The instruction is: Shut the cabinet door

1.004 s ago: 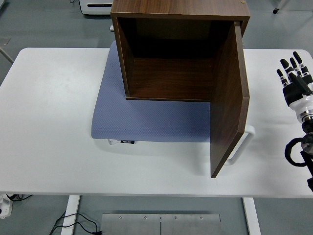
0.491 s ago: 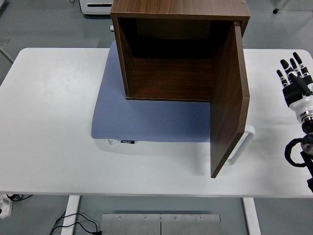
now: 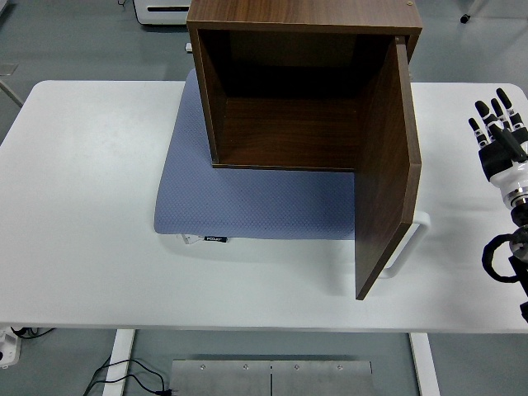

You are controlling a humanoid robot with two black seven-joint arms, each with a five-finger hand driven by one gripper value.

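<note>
A dark brown wooden cabinet (image 3: 301, 82) stands on a blue-grey mat (image 3: 247, 194) at the middle back of the white table (image 3: 82, 206). Its inside is empty. Its door (image 3: 386, 177) is hinged on the right and stands wide open, swung out toward the table's near edge. A white handle (image 3: 408, 243) shows on the door's outer face. My right hand (image 3: 499, 132) hovers over the table's right edge, well right of the door, fingers spread and straight, holding nothing. The left arm is out of view.
Under the mat's front edge a white object with a small black label (image 3: 216, 239) peeks out. A metal plate (image 3: 271, 378) lies on the floor below the table, with a black cable (image 3: 124, 375) to its left.
My right hand has barely moved. The cabinet door has not moved.
</note>
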